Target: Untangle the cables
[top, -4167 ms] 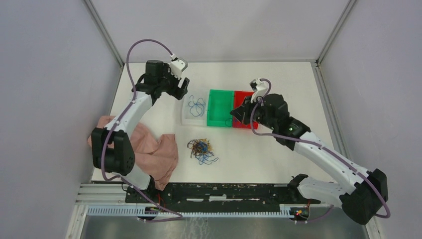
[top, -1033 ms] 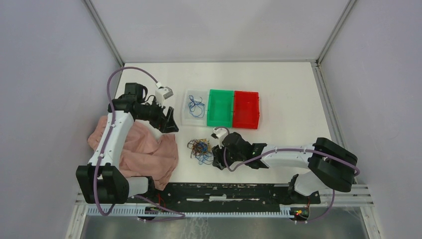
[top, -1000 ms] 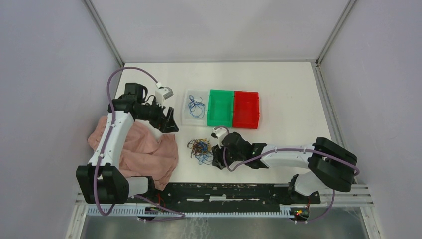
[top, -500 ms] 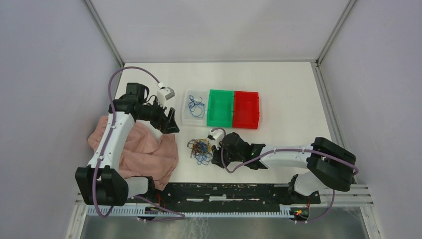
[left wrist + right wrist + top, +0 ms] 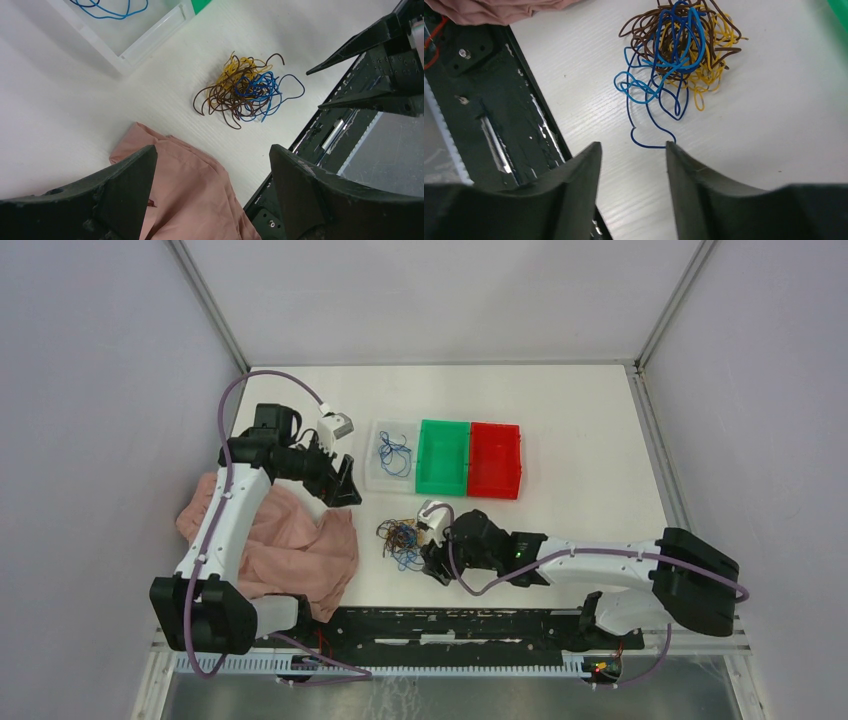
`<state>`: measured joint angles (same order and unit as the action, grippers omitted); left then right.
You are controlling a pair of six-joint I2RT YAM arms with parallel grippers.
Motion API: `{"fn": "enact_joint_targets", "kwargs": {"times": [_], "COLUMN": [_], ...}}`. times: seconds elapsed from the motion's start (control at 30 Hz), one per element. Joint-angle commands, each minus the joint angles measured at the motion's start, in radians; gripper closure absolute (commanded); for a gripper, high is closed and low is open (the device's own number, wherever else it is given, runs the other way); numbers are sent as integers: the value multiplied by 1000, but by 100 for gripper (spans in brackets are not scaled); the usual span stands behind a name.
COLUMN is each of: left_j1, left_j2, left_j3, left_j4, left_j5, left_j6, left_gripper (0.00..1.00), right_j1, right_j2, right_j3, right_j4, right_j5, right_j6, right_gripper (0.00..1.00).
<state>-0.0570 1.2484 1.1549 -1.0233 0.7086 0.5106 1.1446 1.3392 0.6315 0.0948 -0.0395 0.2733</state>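
The cables (image 5: 403,538) lie in a loose tangle of blue, yellow and brown wire on the white table (image 5: 560,410), in front of the bins. In the right wrist view the cables (image 5: 679,50) trail one dark blue loop (image 5: 651,140) that ends at a fingertip. My right gripper (image 5: 432,558) sits low at the tangle's near right side. Seen from its wrist, the right gripper (image 5: 633,146) is open and holds nothing. My left gripper (image 5: 345,485) hovers left of the bins, wide open and empty (image 5: 212,150), over the cloth's edge, with the cables (image 5: 245,90) ahead of it.
A clear bin (image 5: 375,478) holding blue wires, a green bin (image 5: 443,457) and a red bin (image 5: 495,460) stand in a row behind the tangle. A pink cloth (image 5: 290,545) lies crumpled at the left. The black rail (image 5: 450,625) runs along the near edge.
The right arm's gripper has come down from the red bin to beside the tangle. The left arm has moved toward the near edge.
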Motion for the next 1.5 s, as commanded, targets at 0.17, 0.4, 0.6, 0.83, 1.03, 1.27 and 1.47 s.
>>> {"fn": "enact_joint_targets", "kwargs": {"times": [0.17,0.4,0.6,0.83,1.03,1.27,1.47], "left_j1": [-6,-6,-5,-5,-6,-5,-5], "left_j2": [-9,-9,-10,-11,-48,-203,-492], "left_j3": [27,10,-4,4,-36,-114,-255], "left_j4": [-23,-23,-22,-23,19,20,37], "left_j5": [-7,-8,-10,-14,-19,61,206], "left_j6": [31,40,51,56,53,198,366], "left_gripper": [10,10,10,10,10,5,1], "right_j1": [96,121,126,128,128,87,42], "right_j2": [102,186,206,243,164,33,-22], "right_j3": [83,147,162,197,180,286,340], "right_j4": [-94,-123,-100,-170,-108,-122,-109], "right_j5": [146,190,213,113,82,42,28], "right_j6": [-492,-740,-806,-784,-706,-441,-199], "right_gripper": [36,37,42,82,99,99,99]}}
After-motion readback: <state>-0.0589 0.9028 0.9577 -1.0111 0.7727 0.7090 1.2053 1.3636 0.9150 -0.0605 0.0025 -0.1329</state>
